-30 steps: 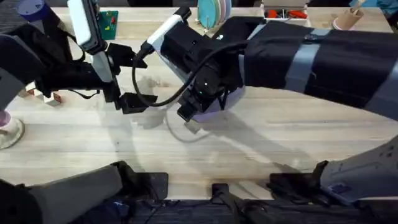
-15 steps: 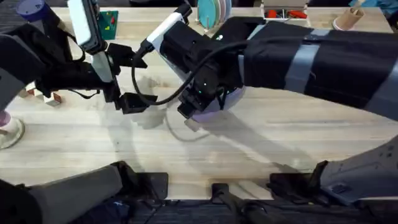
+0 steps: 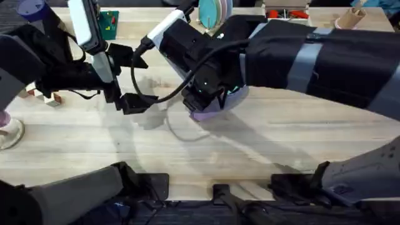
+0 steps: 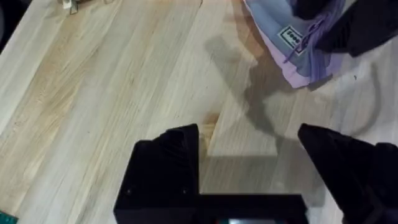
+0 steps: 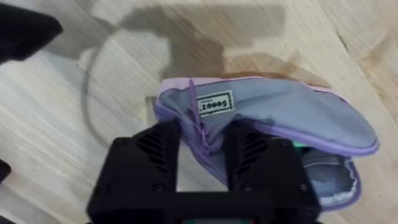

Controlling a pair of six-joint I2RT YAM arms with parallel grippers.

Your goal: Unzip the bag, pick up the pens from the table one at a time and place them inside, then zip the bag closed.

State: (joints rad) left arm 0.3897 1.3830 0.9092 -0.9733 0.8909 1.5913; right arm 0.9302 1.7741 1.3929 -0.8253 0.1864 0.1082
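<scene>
your left arm reaches in from the lower left across the pale plank wooden table (image 3: 281,140), forearm held low and roughly level, and the left gripper (image 3: 128,78) points toward the middle with its black fingers spread wide, nothing between them. from the left wrist view those two fingers (image 4: 166,155) hang apart over bare wood, and the soft lavender-purple fabric pouch (image 4: 292,46) lies just beyond them, not touching.

moving toward the centre, your right arm sweeps in from the upper right as a big dark sleeve with a grey band, crosses the middle and bends down at the wrist so the right gripper (image 3: 201,102) points at the table. the pouch (image 3: 209,111) sits right under it, a slice of purple peeking out below the black housing.

in the right wrist view the right gripper (image 5: 203,138) has its fingers drawn close together, pinched on the pouch's purple fabric at the zipper edge beside the small white label (image 5: 214,104). the pouch (image 5: 292,118) lies on the wood with its far end gaping open, a grey lining showing and a speck of green inside.
</scene>
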